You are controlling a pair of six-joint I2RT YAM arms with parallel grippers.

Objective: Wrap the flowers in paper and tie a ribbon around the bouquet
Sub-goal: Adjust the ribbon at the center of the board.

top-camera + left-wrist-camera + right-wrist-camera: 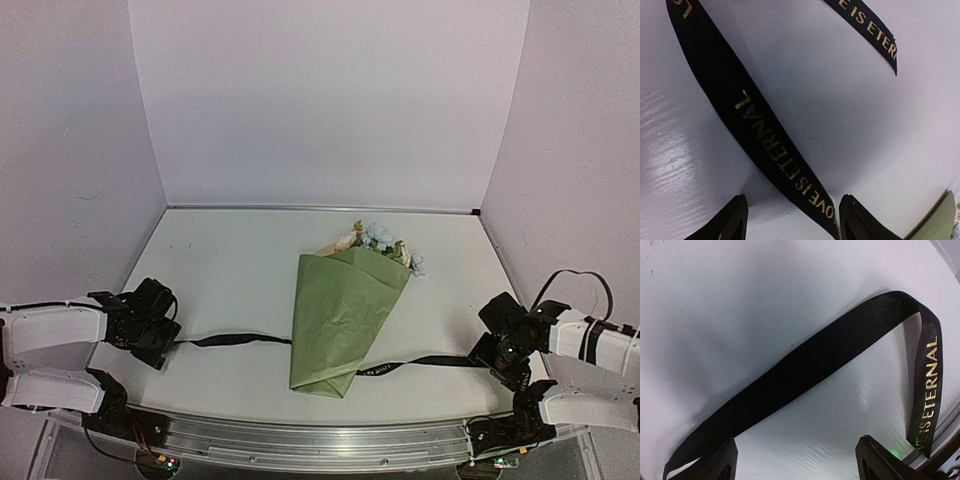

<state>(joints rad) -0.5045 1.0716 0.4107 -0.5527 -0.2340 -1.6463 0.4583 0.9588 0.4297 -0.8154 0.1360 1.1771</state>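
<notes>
The bouquet lies mid-table: olive-green paper [340, 320] rolled into a cone, with the pale flowers [384, 242] showing at its far, wide end. The black ribbon [235, 341] runs under the cone's narrow end and out to both sides. My left gripper [166, 348] sits at the ribbon's left end. Its jaws are open in the left wrist view [794, 210], and the lettered ribbon [755, 120] lies on the table between them, near the right finger. My right gripper [497, 357] is at the ribbon's right end, open wide [797, 442]. The looped ribbon [805, 365] passes its left finger [720, 460].
A white table [230, 270] is enclosed by pale walls at the back and both sides. A metal rail [320, 435] runs along the near edge between the arm bases. A corner of the green paper [940, 222] shows at the lower right of the left wrist view.
</notes>
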